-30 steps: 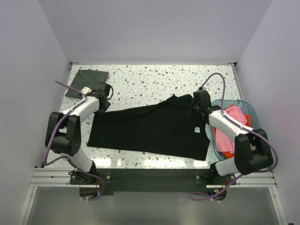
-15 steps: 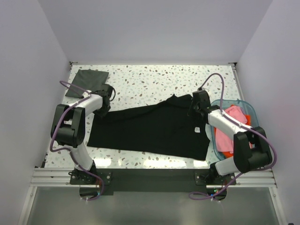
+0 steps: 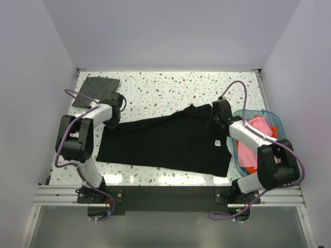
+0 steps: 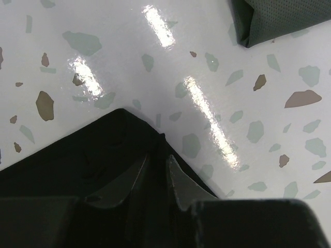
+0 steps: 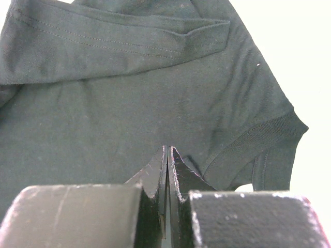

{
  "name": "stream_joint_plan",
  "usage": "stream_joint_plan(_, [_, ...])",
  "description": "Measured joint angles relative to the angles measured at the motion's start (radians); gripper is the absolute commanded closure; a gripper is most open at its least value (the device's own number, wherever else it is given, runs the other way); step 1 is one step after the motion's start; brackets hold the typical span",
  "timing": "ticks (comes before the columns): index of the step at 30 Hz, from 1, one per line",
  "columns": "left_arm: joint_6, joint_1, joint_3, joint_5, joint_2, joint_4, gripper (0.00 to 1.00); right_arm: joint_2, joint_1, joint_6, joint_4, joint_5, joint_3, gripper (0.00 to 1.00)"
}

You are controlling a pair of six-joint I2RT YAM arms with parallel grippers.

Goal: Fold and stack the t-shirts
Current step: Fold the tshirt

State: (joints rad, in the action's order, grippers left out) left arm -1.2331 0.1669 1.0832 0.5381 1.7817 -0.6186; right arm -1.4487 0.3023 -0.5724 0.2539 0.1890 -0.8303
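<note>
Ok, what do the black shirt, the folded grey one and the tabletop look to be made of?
Black t-shirt: matte soft knit, probably cotton jersey; stitched hems, limp folds.
Folded grey shirt: looks like perforated sports mesh, likely synthetic; tiny holes show.
Table: glossy white terrazzo look with coloured chips and glare streaks; stone or laminate, cannot tell.

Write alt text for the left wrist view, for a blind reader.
The left gripper, fingers nearly together, is at a corner of the black t-shirt lying on a glossy speckled table; whether cloth is pinched is unclear. A corner of the folded dark grey shirt shows at top right.
</note>
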Motion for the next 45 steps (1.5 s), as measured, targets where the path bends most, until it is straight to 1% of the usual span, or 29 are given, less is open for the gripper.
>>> stream_joint_plan(12, [0.039, -0.010, 0.006, -0.022, -0.044, 0.003, 0.79, -0.013, 0.000, 0.000, 0.000, 0.000, 0.000, 1.00])
stream_joint_plan(21, [0.052, -0.010, 0.009, -0.034, -0.068, 0.005, 0.86, -0.021, 0.000, 0.000, 0.001, 0.003, -0.003, 1.00])
stream_joint_plan(25, [0.067, -0.010, 0.010, -0.036, -0.089, 0.005, 0.92, -0.046, 0.000, 0.001, 0.023, 0.030, -0.043, 1.00])
stream_joint_plan(28, [0.075, -0.010, 0.011, -0.037, -0.101, 0.007, 0.95, -0.084, -0.002, 0.006, 0.033, 0.056, -0.103, 0.93])
stream_joint_plan(29, [0.077, -0.010, 0.011, -0.037, -0.104, 0.007, 0.97, -0.103, -0.003, 0.008, 0.037, 0.067, -0.133, 0.88])
stream_joint_plan(30, [0.079, -0.010, 0.011, -0.037, -0.106, 0.008, 0.98, -0.117, -0.006, 0.011, 0.038, 0.075, -0.154, 0.85])
stream_joint_plan(35, [0.100, -0.014, 0.011, -0.049, -0.108, 0.011, 1.00, -0.226, -0.023, 0.031, 0.067, 0.113, -0.309, 0.74])
stream_joint_plan(36, [0.101, -0.016, 0.011, -0.052, -0.108, 0.012, 1.00, -0.246, -0.025, 0.035, 0.069, 0.119, -0.335, 0.70])
stream_joint_plan(39, [0.111, -0.016, 0.011, -0.062, -0.108, 0.018, 1.00, -0.300, -0.031, 0.050, 0.093, 0.146, -0.405, 0.65])
stream_joint_plan(40, [0.118, -0.016, 0.011, -0.065, -0.109, 0.021, 1.00, -0.314, -0.035, 0.055, 0.099, 0.156, -0.421, 0.66])
stream_joint_plan(43, [0.126, -0.016, 0.011, -0.073, -0.109, 0.027, 1.00, -0.345, -0.043, 0.061, 0.111, 0.167, -0.445, 0.65])
stream_joint_plan(45, [0.131, -0.016, 0.011, -0.080, -0.109, 0.030, 1.00, -0.360, -0.050, 0.062, 0.126, 0.171, -0.449, 0.63])
